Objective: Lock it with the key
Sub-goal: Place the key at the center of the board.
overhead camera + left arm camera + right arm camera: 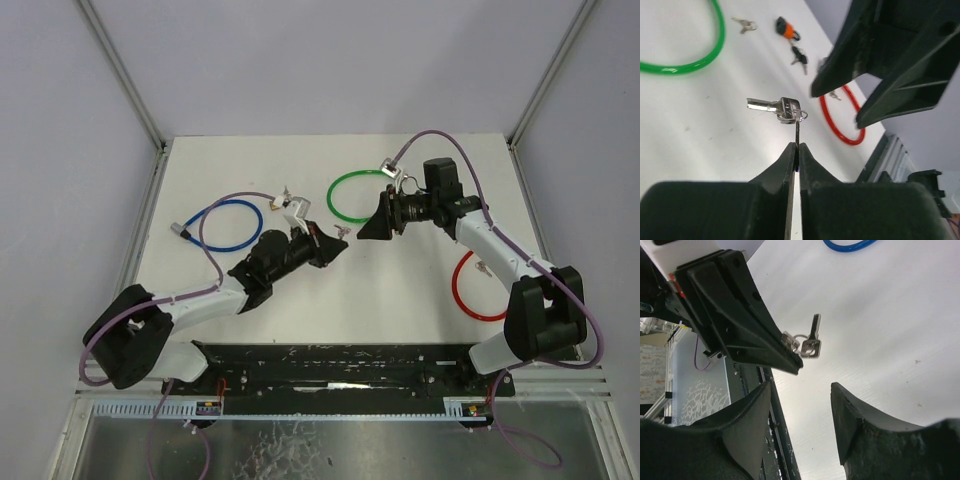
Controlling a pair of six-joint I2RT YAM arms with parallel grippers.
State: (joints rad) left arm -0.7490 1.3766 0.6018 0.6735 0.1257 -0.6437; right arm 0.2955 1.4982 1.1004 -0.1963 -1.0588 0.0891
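Pinching the key bunch (789,110) in the left gripper (796,148), pressing both fingertips flat together on a thin sliver of metal seen edge-on, ring or second key, not showing clearly which; carrying the bunch in the air over the middle of the table (230,165), between the two arms; dangling one silver key (767,104) from the ring just past the left fingertips, letting its blade lie crosswise to the fingers' own line rather than along it, pointing left in the left wrist view and upward in the right wrist view; aiming the right gripper (801,405) straight at the bunch from the opposite side, standing spread, clasping nothing, hovering near the key with a clear gap showing; leaving three loops lying on the table: the green cable lock (352,196) just behind the two grippers and closer to the right arm, the blue cable lock (230,225) over on the left arm's side, the red cable lock (470,290) beside the right forearm; not being able to pick out the intended one, nor seeing any keyhole plainly; judging the step in hand to be a handover or a regrip, not yet the insertion; resting the whole coming move on that blade's long axis, hanging loose and sideways, aiming at no lock; probably calling for a firm hold on the key's head itself, then lining the blade up with a lock body before pushing in; risking a swing or twist of the key on its ring at first contact.
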